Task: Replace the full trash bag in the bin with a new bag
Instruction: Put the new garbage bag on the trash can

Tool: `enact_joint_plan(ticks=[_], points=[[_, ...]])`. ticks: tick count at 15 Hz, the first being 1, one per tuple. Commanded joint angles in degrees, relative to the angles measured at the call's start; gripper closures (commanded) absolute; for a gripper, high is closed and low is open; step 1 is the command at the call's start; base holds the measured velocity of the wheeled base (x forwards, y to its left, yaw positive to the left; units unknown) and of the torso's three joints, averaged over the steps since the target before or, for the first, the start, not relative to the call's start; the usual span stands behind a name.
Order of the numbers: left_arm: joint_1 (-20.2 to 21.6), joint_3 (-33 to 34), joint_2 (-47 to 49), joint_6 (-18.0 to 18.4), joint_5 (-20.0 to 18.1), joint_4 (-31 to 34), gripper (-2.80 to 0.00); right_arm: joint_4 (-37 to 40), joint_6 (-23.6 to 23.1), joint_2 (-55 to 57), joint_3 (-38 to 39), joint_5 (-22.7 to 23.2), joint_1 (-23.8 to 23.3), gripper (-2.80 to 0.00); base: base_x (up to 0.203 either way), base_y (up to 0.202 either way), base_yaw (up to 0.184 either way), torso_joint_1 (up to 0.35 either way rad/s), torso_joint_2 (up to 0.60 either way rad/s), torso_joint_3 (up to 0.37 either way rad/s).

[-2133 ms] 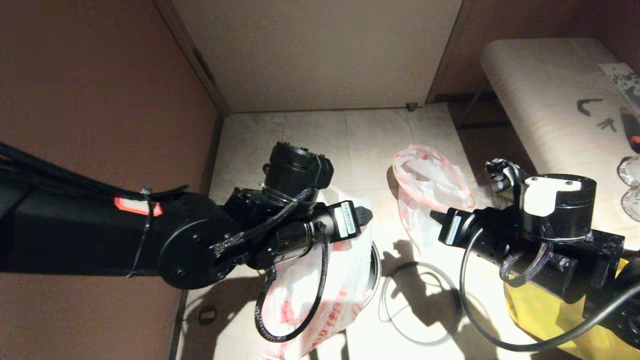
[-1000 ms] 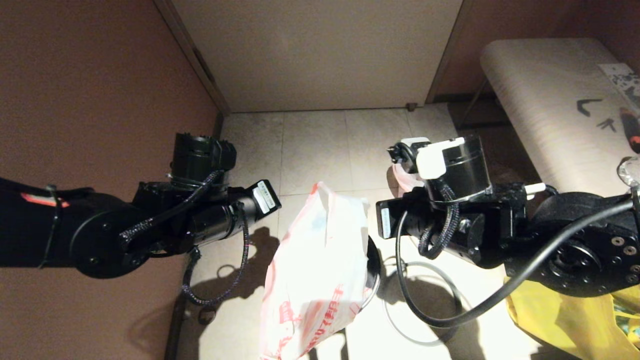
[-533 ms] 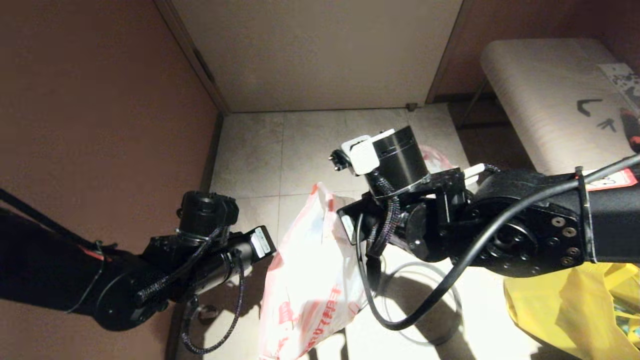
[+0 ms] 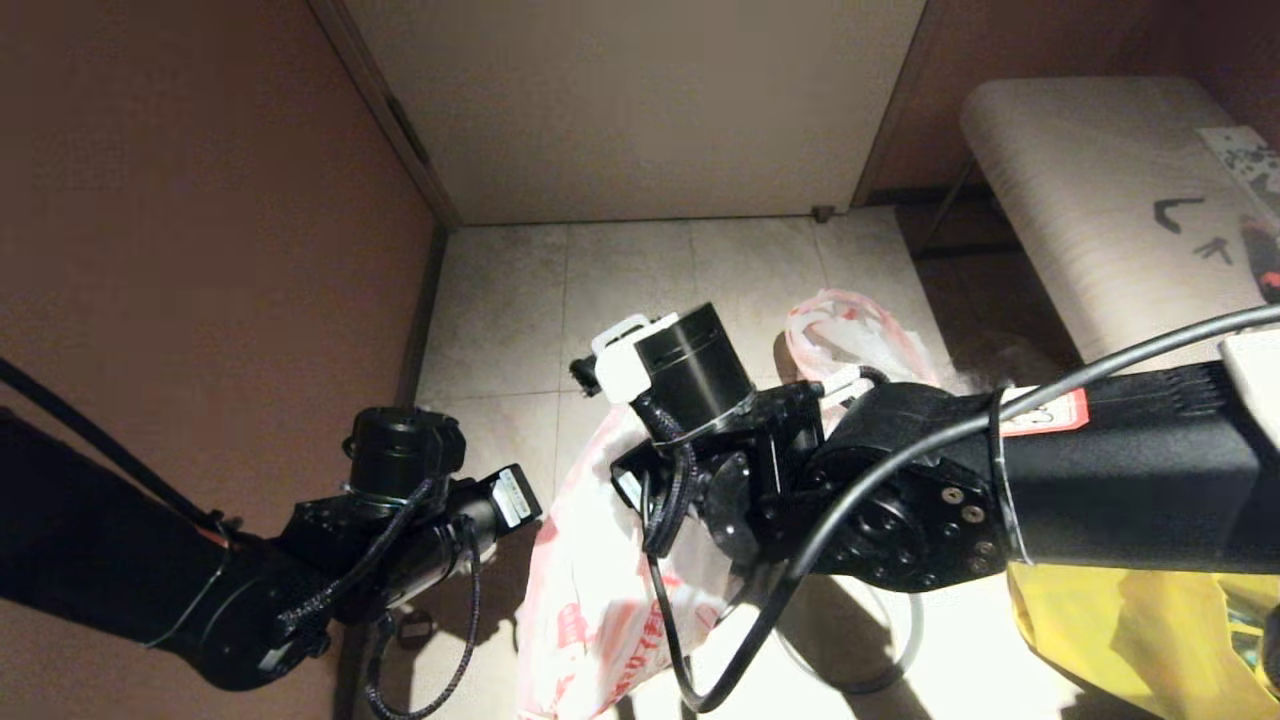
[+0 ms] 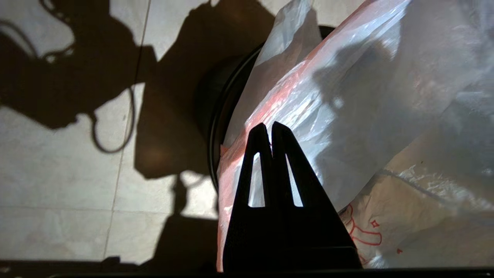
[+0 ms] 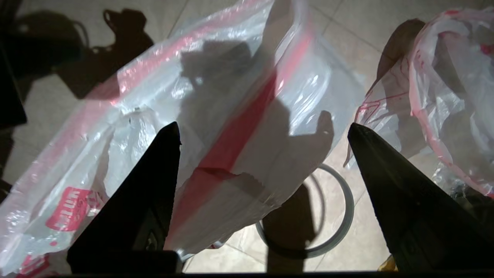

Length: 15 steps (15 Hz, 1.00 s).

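The new bag [image 4: 600,600] stands limp and wrinkled in the black bin [image 5: 210,116], its red-orange hem [image 6: 239,135] sticking up. My right gripper [image 6: 264,129] hovers open over that hem, one finger on each side, touching nothing. In the head view, the right wrist [image 4: 690,400] covers the bag's top. My left gripper [image 5: 270,129] is shut beside the bag's left edge, low at the left in the head view [image 4: 520,500]. The full trash bag [image 4: 850,335] lies on the floor behind, hem open; no bottles show. The grey hoop [image 6: 339,216] lies on the floor to the right of the bin.
A big yellow bag [image 4: 1130,640] sits at the lower right. A pale bench [image 4: 1100,200] with small items runs along the right. A brown wall [image 4: 200,250] closes the left side. Tiled floor [image 4: 620,290] stretches back to the far wall.
My left gripper has left the new bag's top and drawn back low to the left. The right arm has swung left from beside the full bag to above the new bag.
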Motion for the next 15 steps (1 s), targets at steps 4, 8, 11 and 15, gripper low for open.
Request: enact_joint_plan(ticks=[4,8,11,15], points=[[0.07,2.39,2.00,0.05,0.16,-6.25,0.00,2.90,-0.31,1.94,0.94,-2.24,-1.89,-2.80,0.000,0.000,0.000,0.000,0.00,0.000],[0.07,2.39,2.00,0.05,0.16,-6.31,0.00,5.12,-0.15,-1.83,5.47,-3.62,-4.50,-2.80,0.000,0.000,0.000,0.000,0.00,0.000],[0.07,2.39,2.00,0.05,0.16,-6.25,0.00,6.49,0.04,-6.70,10.74,-5.18,-6.63,-2.80,0.000,0.000,0.000,0.000,0.00,0.000],[-0.99,1.99,1.83,0.84,0.07,-5.78,0.00,7.53,0.73,-10.23,14.99,-5.98,-10.11,-2.80,0.000,0.000,0.000,0.000,0.00,0.000]])
